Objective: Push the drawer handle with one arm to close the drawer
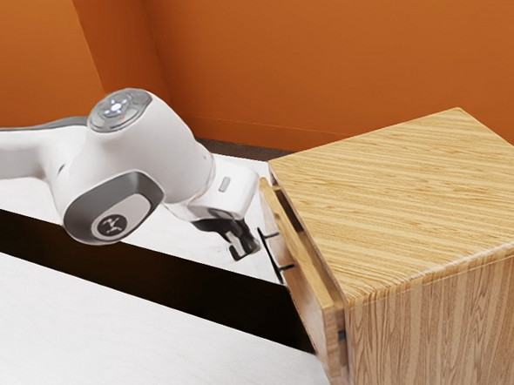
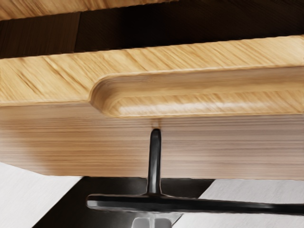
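Right of centre in the exterior view, the striped wooden drawer (image 1: 308,285) stands partly open, its slim black handle (image 2: 123,203) jutting out beside the clenched gripper (image 1: 245,248).

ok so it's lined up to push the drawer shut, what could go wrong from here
The handle is a thin bar, so the gripper might slip past it when it pushes. The gripper is near one end of that bar, so an off-center push could twist the drawer and make it bind. The bar stands off the drawer front, so a misaligned hand might catch behind it.
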Motion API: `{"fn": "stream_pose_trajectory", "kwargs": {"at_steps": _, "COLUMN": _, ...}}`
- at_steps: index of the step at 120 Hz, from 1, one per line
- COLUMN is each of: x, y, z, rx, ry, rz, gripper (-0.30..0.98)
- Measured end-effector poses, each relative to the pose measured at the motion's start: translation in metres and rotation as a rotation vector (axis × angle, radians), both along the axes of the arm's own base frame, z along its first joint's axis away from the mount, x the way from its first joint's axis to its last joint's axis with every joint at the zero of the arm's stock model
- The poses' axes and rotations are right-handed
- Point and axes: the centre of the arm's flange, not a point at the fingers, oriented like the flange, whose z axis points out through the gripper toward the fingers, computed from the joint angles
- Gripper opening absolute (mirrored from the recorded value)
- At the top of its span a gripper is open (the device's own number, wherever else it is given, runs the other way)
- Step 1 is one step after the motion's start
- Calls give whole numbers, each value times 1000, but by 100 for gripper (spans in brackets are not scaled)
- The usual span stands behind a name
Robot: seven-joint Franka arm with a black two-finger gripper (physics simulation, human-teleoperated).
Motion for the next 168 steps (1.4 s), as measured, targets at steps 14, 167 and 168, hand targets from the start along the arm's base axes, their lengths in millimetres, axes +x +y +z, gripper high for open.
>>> {"fn": "stream_pose_trajectory", "kwargs": {"at_steps": 14, "x": 11, "y": -13, "z": 2, "rx": -13, "ry": -25, "rz": -13, "gripper": -10}}
{"fn": "stream_pose_trajectory", "kwargs": {"at_steps": 167, "x": 39, "y": 70, "z": 201, "rx": 153, "ry": 234, "rz": 340, "gripper": 42}}
{"fn": "stream_pose_trajectory", "kwargs": {"at_steps": 168, "x": 39, "y": 70, "z": 200, "rx": 155, "ry": 238, "rz": 341, "gripper": 43}}
